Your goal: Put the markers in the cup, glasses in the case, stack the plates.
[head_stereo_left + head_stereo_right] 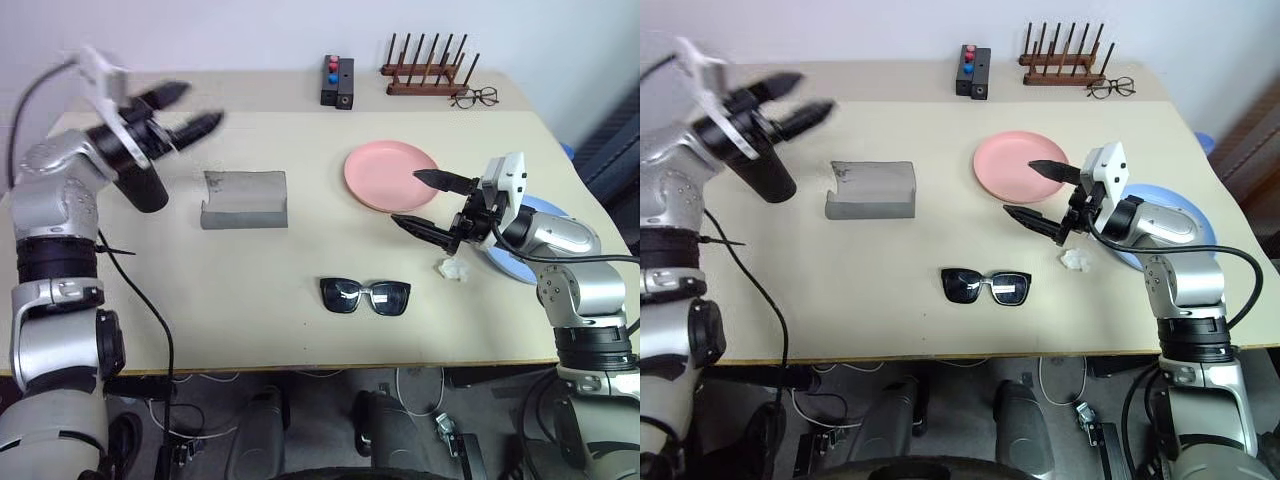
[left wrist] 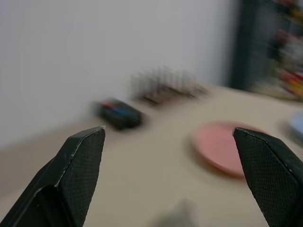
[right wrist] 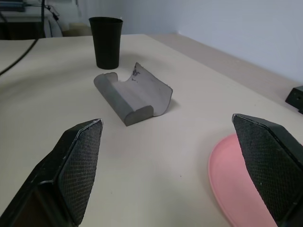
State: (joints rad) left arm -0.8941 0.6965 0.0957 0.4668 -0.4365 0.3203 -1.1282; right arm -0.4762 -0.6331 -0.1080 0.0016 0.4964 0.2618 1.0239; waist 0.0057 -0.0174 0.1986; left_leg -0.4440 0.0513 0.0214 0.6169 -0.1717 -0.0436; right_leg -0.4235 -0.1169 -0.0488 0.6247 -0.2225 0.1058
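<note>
1. Sunglasses [image 1: 365,296] sit nearest us on the beige table [image 1: 250,310], lenses flat, nothing touching them.
2. We see the pink plate [image 1: 385,175] right of centre; the light blue plate [image 1: 1180,215] lies beside it at the right edge, partly under our right arm. Not stacked.
3. Grey case [image 1: 244,199] lies open left of centre, well apart from the sunglasses.
4. Black cup [image 3: 106,42] stands upright just left of the case; from the head views our left wrist partly covers it.
5. Left gripper [image 1: 182,110] hangs above the table's left side, over the cup area, fingers spread, holding nothing.
6. Right gripper [image 1: 428,200] hovers at the pink plate's near edge, fingers spread wide, empty.
7. Small crumpled white scrap [image 1: 452,268] lies by the blue plate.
8. At the far edge: wooden peg rack [image 1: 428,70], clear spectacles [image 1: 474,97], black box [image 1: 337,80] with red and blue pieces.
</note>
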